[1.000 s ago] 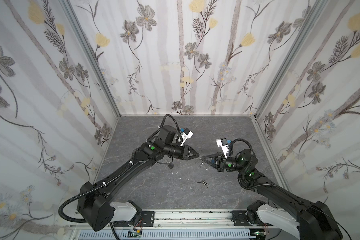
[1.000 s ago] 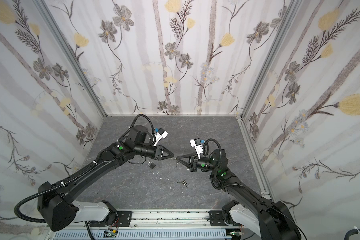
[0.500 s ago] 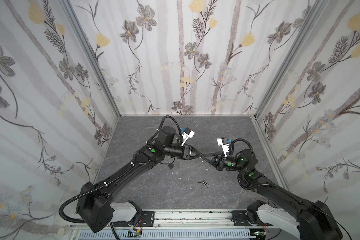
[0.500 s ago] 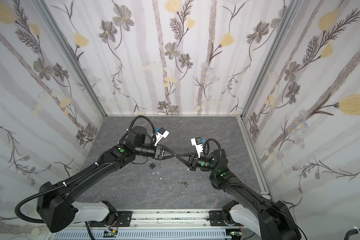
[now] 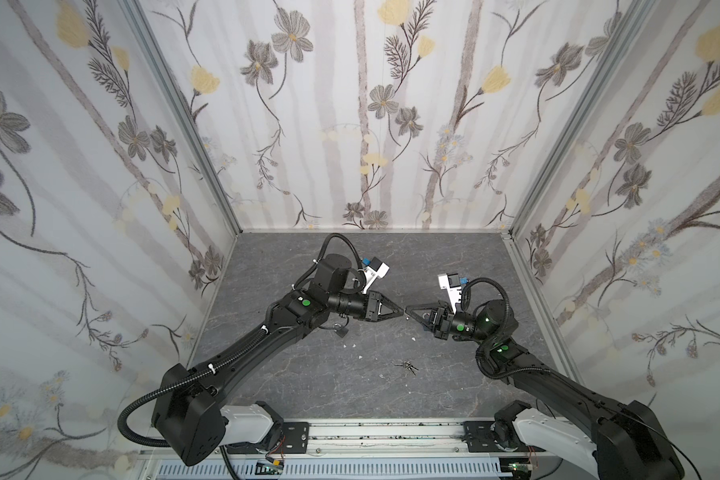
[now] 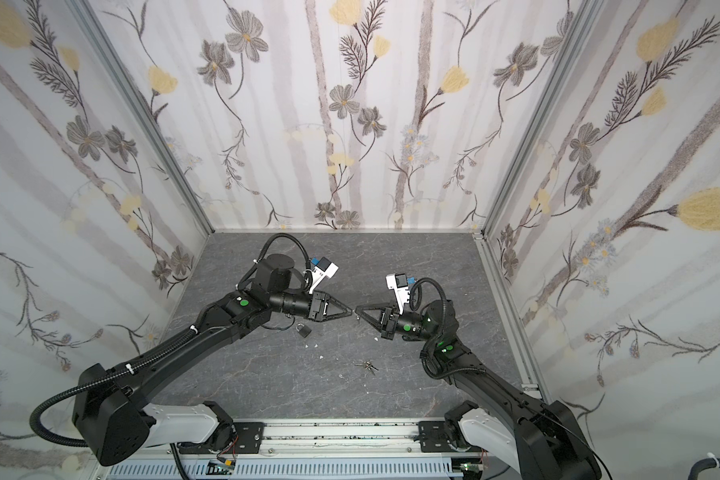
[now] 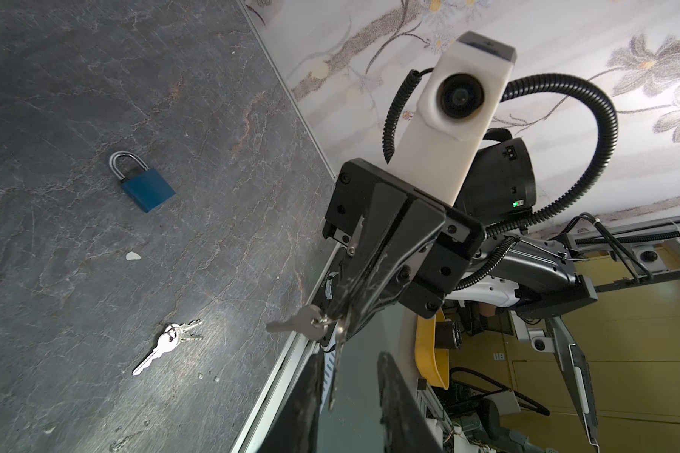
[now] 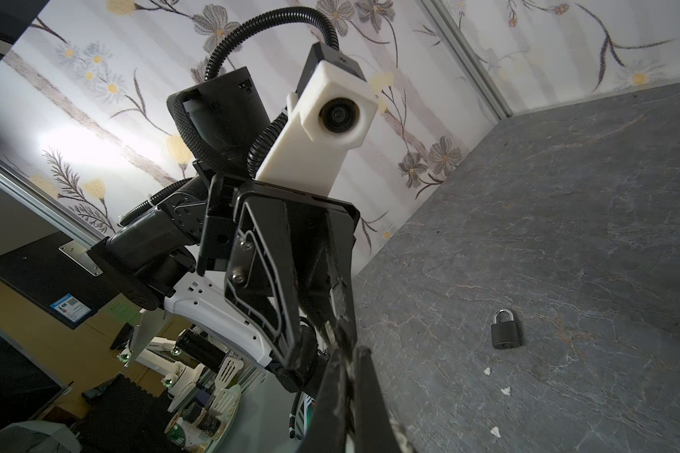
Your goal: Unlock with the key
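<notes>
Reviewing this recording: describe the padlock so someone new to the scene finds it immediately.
On the grey table, follow the left arm up to its wrist. The padlock lies flat on the table just beside that wrist. Unlike the silver bunch of keys and white scraps nearby, it has a black body with a silver shackle.

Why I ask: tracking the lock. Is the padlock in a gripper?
No, the padlock lies free on the table.

In a top view the left arm (image 5: 267, 345) partly hides the padlock (image 5: 342, 331); the loose keys (image 5: 407, 365) on the floor (image 5: 308, 374) are too small to count.
</notes>
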Robot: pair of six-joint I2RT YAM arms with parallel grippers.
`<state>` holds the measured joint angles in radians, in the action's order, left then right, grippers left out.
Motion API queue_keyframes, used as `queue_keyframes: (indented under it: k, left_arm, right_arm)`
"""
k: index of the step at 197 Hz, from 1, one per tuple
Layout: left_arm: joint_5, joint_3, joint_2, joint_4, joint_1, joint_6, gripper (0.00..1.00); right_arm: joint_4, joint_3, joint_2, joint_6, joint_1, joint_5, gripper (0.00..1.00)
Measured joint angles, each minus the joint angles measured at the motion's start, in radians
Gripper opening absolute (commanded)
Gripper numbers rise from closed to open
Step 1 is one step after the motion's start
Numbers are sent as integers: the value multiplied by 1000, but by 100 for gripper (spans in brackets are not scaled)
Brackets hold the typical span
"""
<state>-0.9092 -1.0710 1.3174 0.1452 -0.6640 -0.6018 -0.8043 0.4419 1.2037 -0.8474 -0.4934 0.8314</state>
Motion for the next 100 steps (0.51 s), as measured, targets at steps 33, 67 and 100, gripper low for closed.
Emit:
queue_keyframes:
  k: [33,67,100]
  left_arm:
    - [2,4,0,-6,0,0,3]
    - [5,4,0,-6,1,0,0]
    - [8,2,-3,-3,0,4,0]
  right_arm:
    - [-10,0,0,-8,0,10,0]
    - [-14,0,6,-12,0,12,20]
    - [-6,-3,-7,-11,3,10,45]
